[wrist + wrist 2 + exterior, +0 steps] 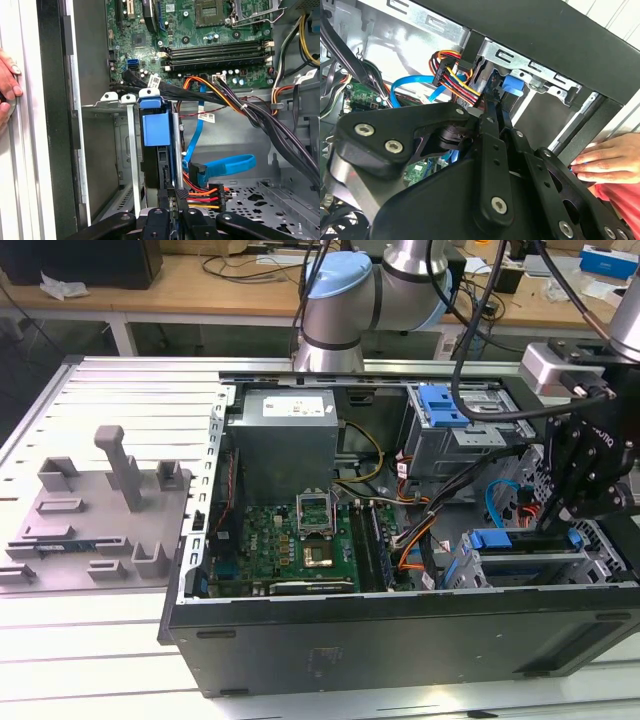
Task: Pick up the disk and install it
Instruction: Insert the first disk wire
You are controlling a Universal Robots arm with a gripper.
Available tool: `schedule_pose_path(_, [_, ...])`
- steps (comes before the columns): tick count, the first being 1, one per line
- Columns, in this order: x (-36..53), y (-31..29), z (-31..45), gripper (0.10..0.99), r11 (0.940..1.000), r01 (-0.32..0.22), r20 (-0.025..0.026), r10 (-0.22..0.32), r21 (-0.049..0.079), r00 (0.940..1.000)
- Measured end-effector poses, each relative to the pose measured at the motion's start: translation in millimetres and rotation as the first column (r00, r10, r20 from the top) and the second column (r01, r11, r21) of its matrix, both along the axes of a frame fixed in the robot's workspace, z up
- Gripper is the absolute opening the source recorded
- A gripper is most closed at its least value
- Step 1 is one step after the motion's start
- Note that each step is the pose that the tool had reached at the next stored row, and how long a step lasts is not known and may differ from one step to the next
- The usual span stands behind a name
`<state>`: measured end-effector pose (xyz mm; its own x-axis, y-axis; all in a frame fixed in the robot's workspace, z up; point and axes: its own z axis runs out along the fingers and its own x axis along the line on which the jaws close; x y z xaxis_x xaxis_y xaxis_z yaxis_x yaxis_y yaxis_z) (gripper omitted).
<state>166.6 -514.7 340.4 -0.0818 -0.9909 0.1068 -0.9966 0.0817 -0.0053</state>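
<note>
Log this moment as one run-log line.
gripper: shut on disk | disk: on edge in drive bay of computer case | person's hand: beside case

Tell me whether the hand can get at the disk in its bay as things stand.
Probably yes: the hand sits right at the disk standing in its bay, nothing between them, though cables crowd one side.

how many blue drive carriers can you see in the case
2: one blue carrier in the upper bay at the far side, one in the lower bay by the gripper. Others may be hidden behind cables.
</note>
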Motion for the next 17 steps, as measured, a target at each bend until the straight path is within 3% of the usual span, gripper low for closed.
schedule_pose_path(9, [-0.1, -0.7, -5.9, 0.165, 1.0, 0.0, -0.0002, 0.0, 0.001, 1.0])
schedule_pose_path(11, [-0.1, -0.8, -5.6, 0.239, 1.0, 0.0, -0.0001, 0.0, 0.001, 1.0])
schedule_pose_path(17, [-0.1, 1.3, 9.4, 0.239, 1.0, 0.0, 0.0, 0.0, -0.002, 1.0])
